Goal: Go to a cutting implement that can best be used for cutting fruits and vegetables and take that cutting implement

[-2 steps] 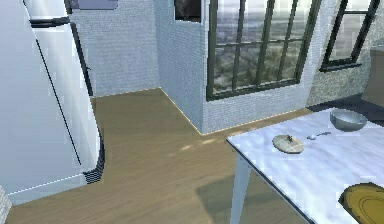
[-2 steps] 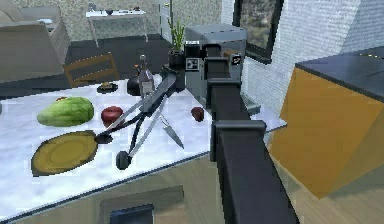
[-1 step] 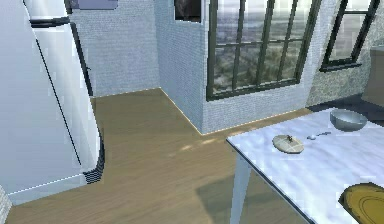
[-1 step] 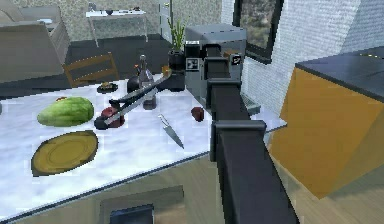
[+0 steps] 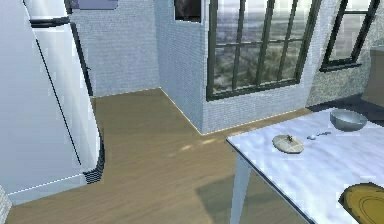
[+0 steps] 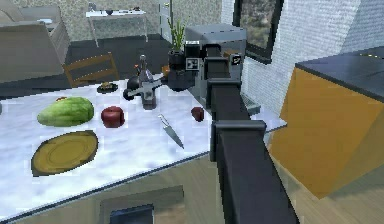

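Floorboards of brown wood [image 5: 140,130] ahead in the forward view, tall white fridge [image 5: 50,90] at the left, white marble-topped table [image 5: 320,165] at the lower right carrying a grey metal bowl [image 5: 348,120] and a flat beige disc [image 5: 288,144]. Over to the arm side view: slim silver-bladed knife [image 6: 172,131] lying flat on that tabletop, between a red apple [image 6: 113,117] and the dark square arm [image 6: 240,150], with a round wooden plate [image 6: 66,152] nearby. Dark gripper [image 6: 145,92] farther across the table than the knife, clutter behind it, so impossible to tell its grip or whether anything is held.
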Robot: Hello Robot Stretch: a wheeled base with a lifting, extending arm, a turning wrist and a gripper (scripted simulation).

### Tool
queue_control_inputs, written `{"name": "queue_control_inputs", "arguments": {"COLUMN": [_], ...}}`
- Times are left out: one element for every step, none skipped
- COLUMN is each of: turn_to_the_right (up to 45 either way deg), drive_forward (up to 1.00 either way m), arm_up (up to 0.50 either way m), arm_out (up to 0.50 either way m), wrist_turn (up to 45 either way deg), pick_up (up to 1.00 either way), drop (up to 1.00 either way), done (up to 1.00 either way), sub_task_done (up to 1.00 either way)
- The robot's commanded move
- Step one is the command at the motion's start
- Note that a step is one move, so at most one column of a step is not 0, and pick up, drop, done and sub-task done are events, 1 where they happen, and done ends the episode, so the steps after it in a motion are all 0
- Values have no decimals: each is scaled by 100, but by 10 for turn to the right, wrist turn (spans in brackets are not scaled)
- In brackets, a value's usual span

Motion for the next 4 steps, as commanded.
{"name": "queue_control_inputs", "arguments": {"turn_to_the_right": [0, 0, 0, 0], "drive_forward": [0, 0, 0, 0], "arm_up": [0, -30, 0, 10], "arm_out": [0, 0, 0, 0], "wrist_turn": [390, 0, 0, 0], "pick_up": [0, 0, 100, 0], "drop": [0, 0, 0, 0], "done": [0, 0, 0, 0], "sub_task_done": [0, 0, 0, 0]}}
